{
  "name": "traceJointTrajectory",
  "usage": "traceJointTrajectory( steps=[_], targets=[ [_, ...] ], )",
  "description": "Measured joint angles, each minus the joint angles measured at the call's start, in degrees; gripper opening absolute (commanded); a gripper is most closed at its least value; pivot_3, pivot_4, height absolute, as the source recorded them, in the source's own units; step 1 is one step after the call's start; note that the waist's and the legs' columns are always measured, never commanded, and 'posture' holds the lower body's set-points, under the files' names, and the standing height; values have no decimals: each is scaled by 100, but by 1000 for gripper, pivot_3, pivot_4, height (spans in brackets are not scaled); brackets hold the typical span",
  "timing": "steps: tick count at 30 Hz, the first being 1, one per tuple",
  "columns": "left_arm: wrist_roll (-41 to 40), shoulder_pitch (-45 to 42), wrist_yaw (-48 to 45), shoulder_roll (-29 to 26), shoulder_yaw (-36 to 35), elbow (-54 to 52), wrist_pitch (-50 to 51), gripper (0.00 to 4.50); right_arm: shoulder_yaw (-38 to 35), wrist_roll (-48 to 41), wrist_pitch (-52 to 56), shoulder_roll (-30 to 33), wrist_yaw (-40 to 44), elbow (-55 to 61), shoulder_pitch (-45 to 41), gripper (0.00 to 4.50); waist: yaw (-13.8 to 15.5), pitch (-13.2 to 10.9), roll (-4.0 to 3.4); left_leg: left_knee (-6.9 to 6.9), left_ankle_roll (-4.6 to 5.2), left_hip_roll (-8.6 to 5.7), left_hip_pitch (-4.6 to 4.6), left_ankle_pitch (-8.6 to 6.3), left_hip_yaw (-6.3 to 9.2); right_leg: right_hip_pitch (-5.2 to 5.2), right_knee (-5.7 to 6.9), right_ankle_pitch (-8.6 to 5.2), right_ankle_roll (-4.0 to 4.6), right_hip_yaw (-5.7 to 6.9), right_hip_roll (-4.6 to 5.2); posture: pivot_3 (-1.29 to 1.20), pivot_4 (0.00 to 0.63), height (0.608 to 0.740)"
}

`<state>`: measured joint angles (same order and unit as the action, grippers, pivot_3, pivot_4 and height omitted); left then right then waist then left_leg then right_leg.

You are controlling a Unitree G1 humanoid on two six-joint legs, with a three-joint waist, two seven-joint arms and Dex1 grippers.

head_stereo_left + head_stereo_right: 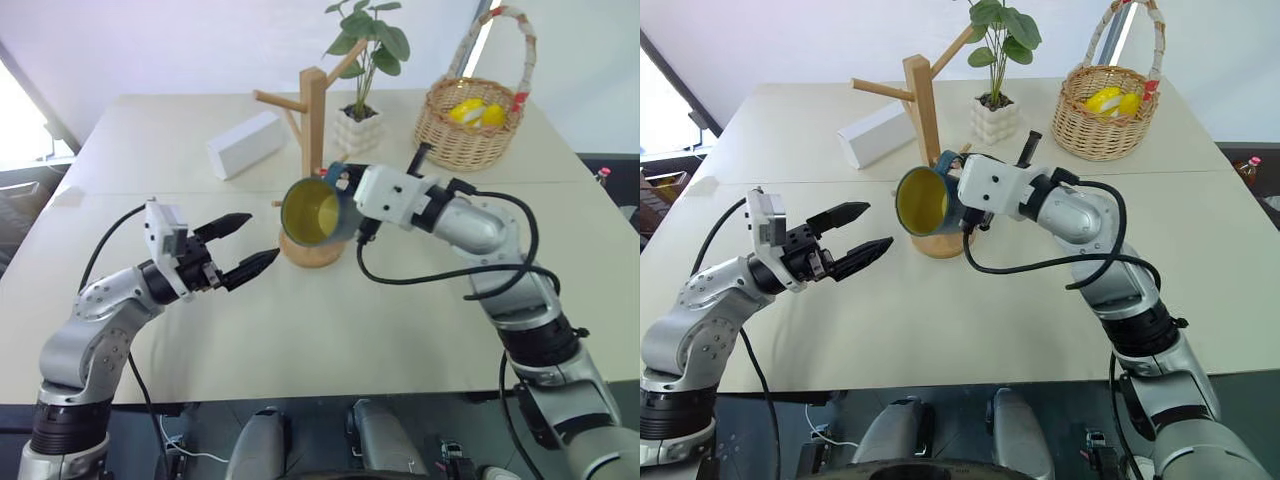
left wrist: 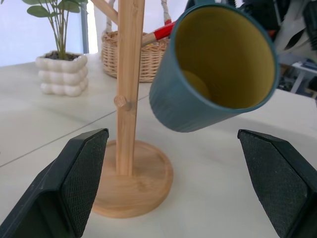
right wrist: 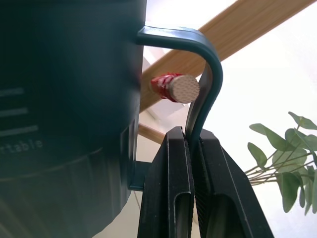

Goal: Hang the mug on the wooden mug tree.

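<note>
While the right pincer (image 3: 190, 148) is clamped flat on the thin, curved loop handle of the mug (image 1: 318, 212), its two black fingers pressed together on the glazed strip, the mug hangs in the air on its side over the middle of the surface (image 1: 300, 330), just in front of the tree (image 1: 315, 110) and above its round base. Its mouth faces the left pincer (image 1: 245, 245), showing a smooth yellow inside within a dark blue, faintly ribbed wall. Seen from the right wrist, a red-wrapped peg tip with a pale cut-wood end lies inside the opening of the handle loop, though whether it touches the handle cannot be told. The tree is a plain light-wood post of square section on a turned disc base, with slanted pegs branching off high up and a small round dowel stub lower on the post. The left pincer hovers above the surface on the near left side, its fingers wide apart and holding nothing; their inner pads are finely textured black rubber. Toward the far edge stand a white rectangular box (image 1: 243, 145), a leafy plant (image 1: 365, 45) in a bumpy white pot, and a woven wicker basket (image 1: 470, 125) with yellow items inside.
</note>
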<state>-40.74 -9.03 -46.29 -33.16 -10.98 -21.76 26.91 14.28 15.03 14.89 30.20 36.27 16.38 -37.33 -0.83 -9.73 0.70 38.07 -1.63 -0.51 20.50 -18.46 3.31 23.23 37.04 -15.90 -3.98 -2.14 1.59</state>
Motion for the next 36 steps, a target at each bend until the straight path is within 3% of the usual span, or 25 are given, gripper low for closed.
traceJointTrajectory(
  steps=[5, 8, 11, 17, 23, 28, 33, 36],
  targets=[
    [-2, -5, 34, 0, 0, -81, 26, 4500, 31, 56, 0, -80, -4, -114, -53, 62, 1, 0, 0, -1, 0, 0, 0, 0, 0, 0, 0, 0, 0, 0, 0, 0, 150, 740],
    [-3, -18, 45, 0, 1, -87, 29, 4500, 33, 51, 10, -166, -5, -140, -92, 1016, 0, 0, 0, -1, 0, 0, -1, 0, 0, 0, 0, 0, 0, 0, 0, 0, 150, 740],
    [-3, -23, 51, 0, 1, -86, 30, 4500, 32, 60, 10, -183, -24, -139, -131, 2470, 0, 0, 0, -1, 0, 0, 0, 0, 0, 0, 0, 0, 0, 0, 0, 0, 150, 740],
    [24, -50, 83, 17, 41, -47, 29, 4500, -403, -169, -44, 39, -30, -18, 59, 2470, 39, 1, 1, -1, 0, -2, 2, 0, 2, -3, -4, 0, 0, 2, 4, 0, 150, 740],
    [216, -27, 467, 247, 13, 419, -18, 4500, -1776, -1445, -111, 302, 296, 303, 1450, 2470, 6, -1, 5, -6, 0, -4, 1, -1, -1, -7, -13, 1, -1, 0, 7, 0, 150, 740],
    [745, 172, 1045, 599, -149, 1072, -445, 4500, -2606, -2322, -135, -399, -21, -9, 2529, 2470, -9, 0, 7, -13, 0, 4, -10, -1, -1, -4, 2, 0, 0, -3, -5, 0, 150, 740],
    [1284, 332, 1664, 823, -354, 1707, -910, 4500, -2684, -2666, -248, -1145, -523, -639, 2894, 2470, -16, -1, 5, -7, 0, 4, -14, 0, -3, -4, 9, 1, 0, -6, -5, 0, 150, 740],
    [1412, 519, 1805, 908, -402, 1844, -1028, 4500, -2633, -2660, -438, -1181, -607, -909, 2970, 2470, 7, -1, 5, -8, 0, 1, -7, 0, -4, -3, 5, 1, 0, -5, -1, 0, 150, 740]
  ],
)
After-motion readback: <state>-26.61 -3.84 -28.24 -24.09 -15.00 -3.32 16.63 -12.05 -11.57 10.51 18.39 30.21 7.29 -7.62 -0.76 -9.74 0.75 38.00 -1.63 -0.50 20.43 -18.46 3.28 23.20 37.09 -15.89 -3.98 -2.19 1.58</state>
